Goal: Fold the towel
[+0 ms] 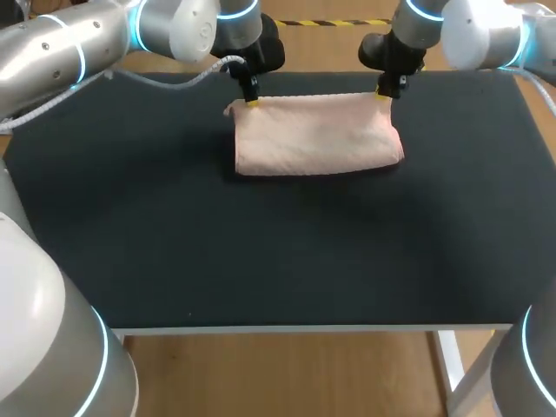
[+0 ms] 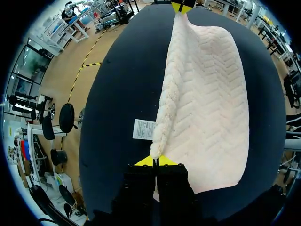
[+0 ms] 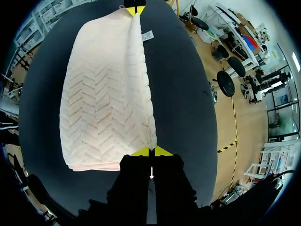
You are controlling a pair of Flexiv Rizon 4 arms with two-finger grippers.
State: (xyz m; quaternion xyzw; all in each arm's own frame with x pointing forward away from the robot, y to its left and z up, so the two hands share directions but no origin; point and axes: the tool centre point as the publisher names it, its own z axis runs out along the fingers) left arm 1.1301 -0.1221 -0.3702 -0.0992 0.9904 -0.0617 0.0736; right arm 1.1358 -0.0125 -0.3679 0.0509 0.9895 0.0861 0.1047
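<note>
A pale pink towel (image 1: 317, 135) lies folded in half on the black table (image 1: 261, 252), its folded edge toward the front. My left gripper (image 1: 251, 101) is shut on the towel's far left corner, and my right gripper (image 1: 382, 95) is shut on its far right corner. From the left wrist, the towel (image 2: 207, 99) stretches ahead of my left gripper (image 2: 156, 161) to my other arm's yellow tips (image 2: 181, 7), with a white label (image 2: 143, 129) beside the pinched edge. From the right wrist, the towel (image 3: 106, 94) runs ahead of my right gripper (image 3: 151, 151) to the left gripper (image 3: 135, 10).
Black table surface surrounds the towel on all sides, widest toward the front edge (image 1: 313, 328). A white cable (image 1: 165, 82) from my left arm hangs over the table's back left part.
</note>
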